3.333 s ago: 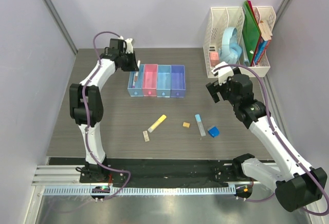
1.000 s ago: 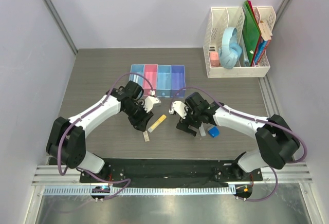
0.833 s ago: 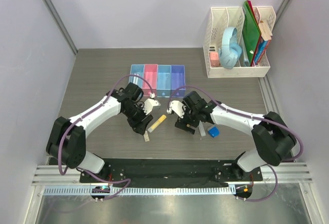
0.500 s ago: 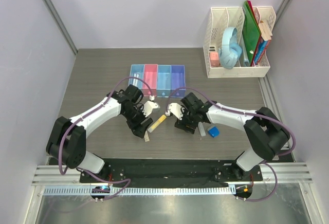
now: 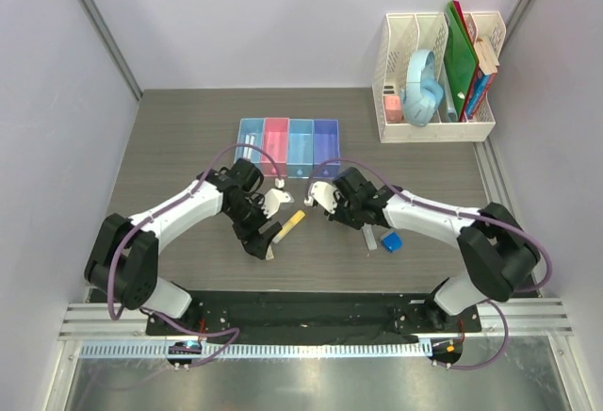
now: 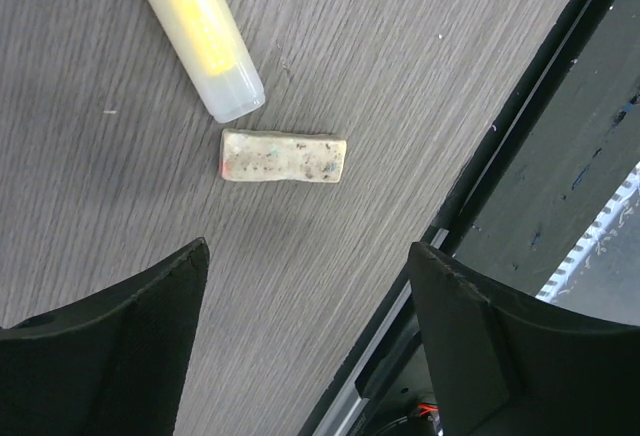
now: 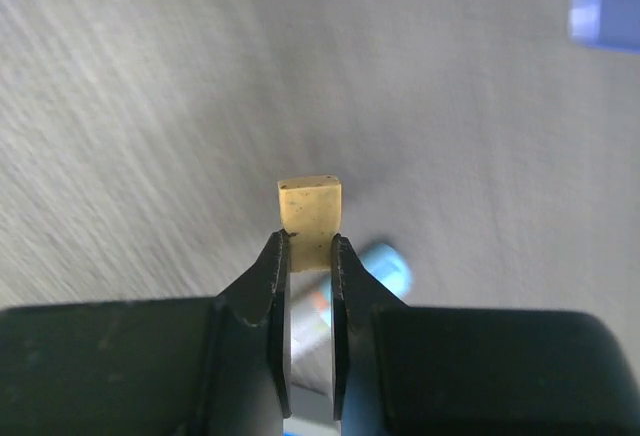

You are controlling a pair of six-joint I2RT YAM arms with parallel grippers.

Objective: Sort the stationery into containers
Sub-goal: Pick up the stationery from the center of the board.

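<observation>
1. Toward the near edge, left of centre, the left gripper (image 6: 307,251) hangs with fingers spread wide over the small beige block (image 6: 283,157), which lies loose just beside the yellow marker (image 6: 200,31).
2. Right of centre, the right gripper (image 7: 310,246) pinches the tiny orange block (image 7: 310,211), with the pale blue stick (image 7: 385,261) below it.

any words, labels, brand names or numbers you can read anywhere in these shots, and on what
No text is readable in any view.
Beige block: only specks and smudges, no letters.
Yellow marker: no print on the part that shows.
Tiny orange block in the right gripper: plain face.
Books in the white file rack: any labels are too small to read.
</observation>
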